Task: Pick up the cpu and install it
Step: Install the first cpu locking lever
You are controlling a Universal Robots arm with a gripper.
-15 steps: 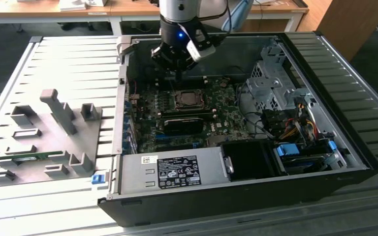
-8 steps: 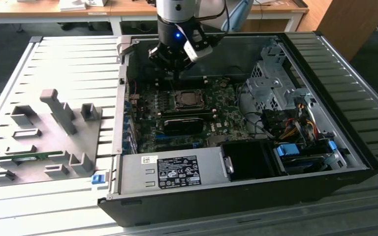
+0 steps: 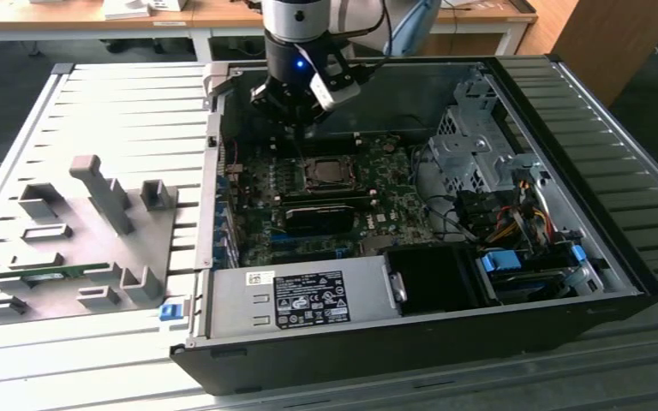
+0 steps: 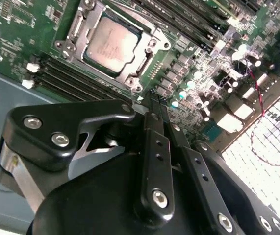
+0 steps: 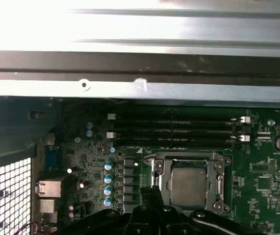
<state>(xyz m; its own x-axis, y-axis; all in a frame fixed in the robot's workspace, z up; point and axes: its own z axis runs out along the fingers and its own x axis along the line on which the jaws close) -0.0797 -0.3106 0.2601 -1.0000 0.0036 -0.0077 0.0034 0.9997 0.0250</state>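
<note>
The cpu [image 3: 326, 172] is a small silvery square lying flat inside the metal-framed socket [image 3: 306, 163] on the green motherboard of the open computer case. Both wrist views show the cpu [image 4: 113, 44] [image 5: 189, 186] seated in that frame. My gripper [image 3: 296, 130] hangs over the motherboard just behind the socket, toward the case's rear wall. Its black fingers [image 4: 155, 142] meet at the tips, so the gripper [image 4: 154, 100] [image 5: 149, 192] is shut with nothing held. The tips sit beside the socket's corner, apart from the cpu.
Black memory slots [image 5: 179, 129] run alongside the socket. A grey power supply [image 3: 295, 300] fills the case's near side, and a drive cage [image 3: 478, 141] with cables stands at the exterior view's right. A grey fixture board [image 3: 78, 248] carrying a green memory stick [image 3: 49, 274] lies left of the case.
</note>
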